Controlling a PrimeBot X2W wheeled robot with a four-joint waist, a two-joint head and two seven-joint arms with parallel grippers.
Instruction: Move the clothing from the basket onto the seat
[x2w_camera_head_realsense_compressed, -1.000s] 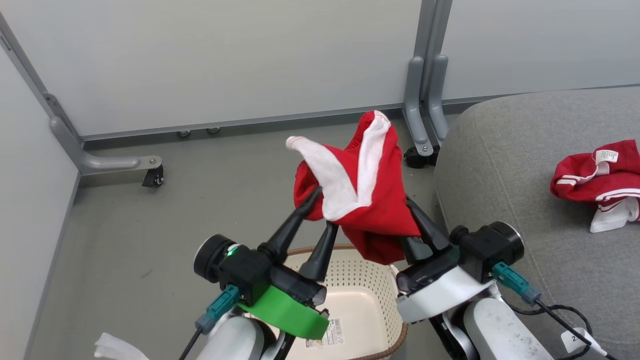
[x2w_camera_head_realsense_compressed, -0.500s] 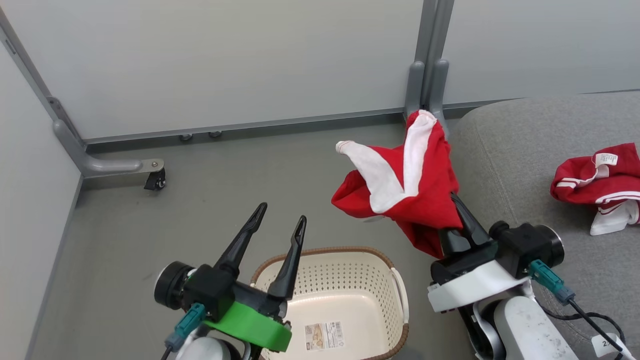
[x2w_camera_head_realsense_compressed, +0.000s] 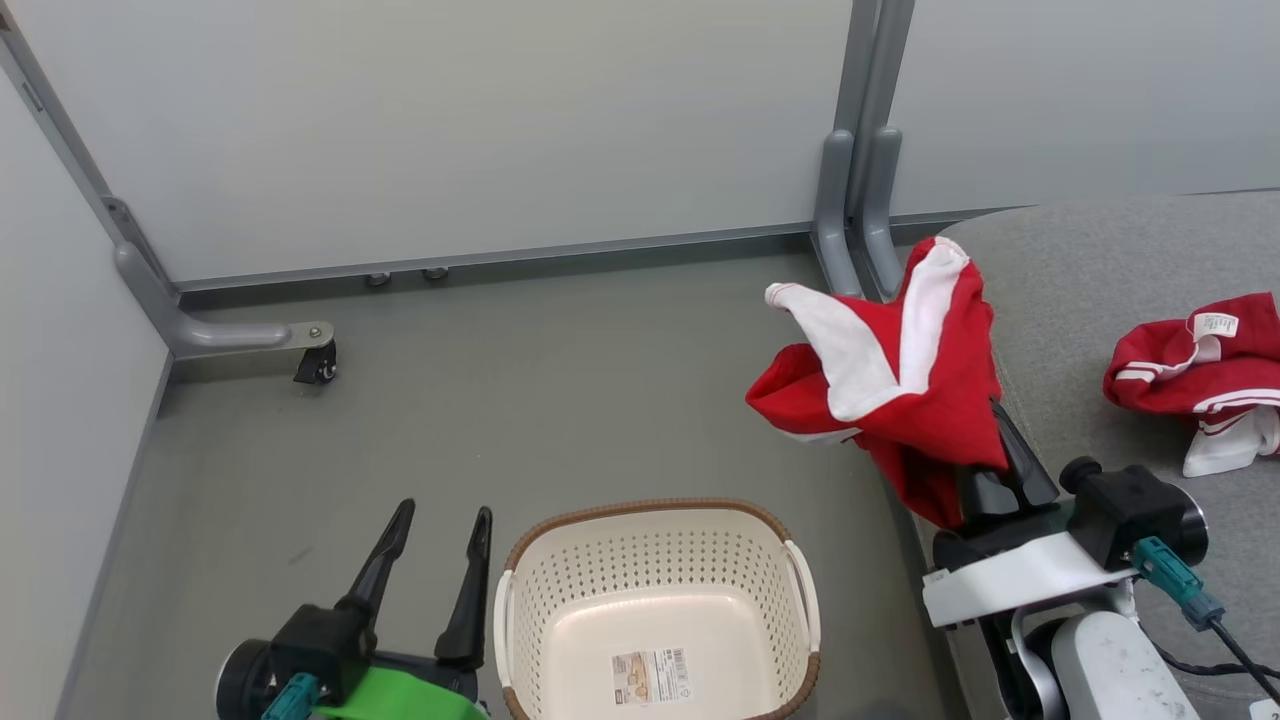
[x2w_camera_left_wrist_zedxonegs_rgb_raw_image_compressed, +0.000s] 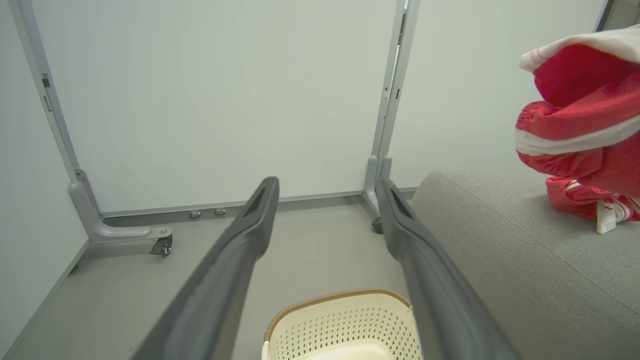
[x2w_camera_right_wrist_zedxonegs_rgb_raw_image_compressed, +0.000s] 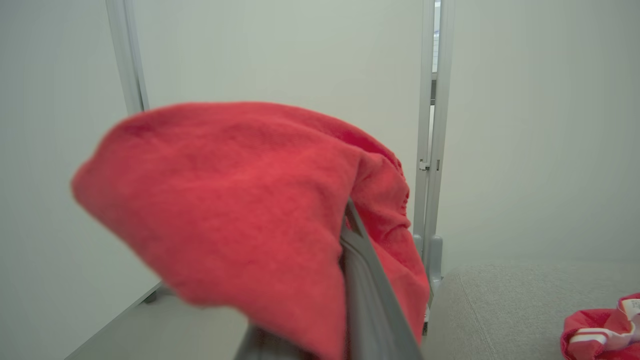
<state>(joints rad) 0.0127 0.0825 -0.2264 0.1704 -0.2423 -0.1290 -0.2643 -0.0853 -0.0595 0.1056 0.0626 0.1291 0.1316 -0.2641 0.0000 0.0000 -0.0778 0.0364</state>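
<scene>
right gripper (x2w_camera_head_realsense_compressed: 990, 478) jaws pinching red garment (x2w_camera_head_realsense_compressed: 900, 370), cloth bunched above the tips; seat (x2w_camera_head_realsense_compressed: 1080, 280) starts just right of the jaws, so I'd swing well right toward other garment (x2w_camera_head_realsense_compressed: 1190, 368) before opening, low drop; left gripper (x2w_camera_head_realsense_compressed: 444, 510) jaws spread, empty, basket (x2w_camera_head_realsense_compressed: 655, 508) just right of them.

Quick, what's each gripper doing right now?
Left gripper: open, empty.
Right gripper: shut on the garment.

Close to lens, red garment (x2w_camera_right_wrist_zedxonegs_rgb_raw_image_compressed: 225, 210) over right gripper (x2w_camera_right_wrist_zedxonegs_rgb_raw_image_compressed: 335, 220); second garment (x2w_camera_right_wrist_zedxonegs_rgb_raw_image_compressed: 600, 330) on grey seat (x2w_camera_right_wrist_zedxonegs_rgb_raw_image_compressed: 500, 310), lower right.
</scene>
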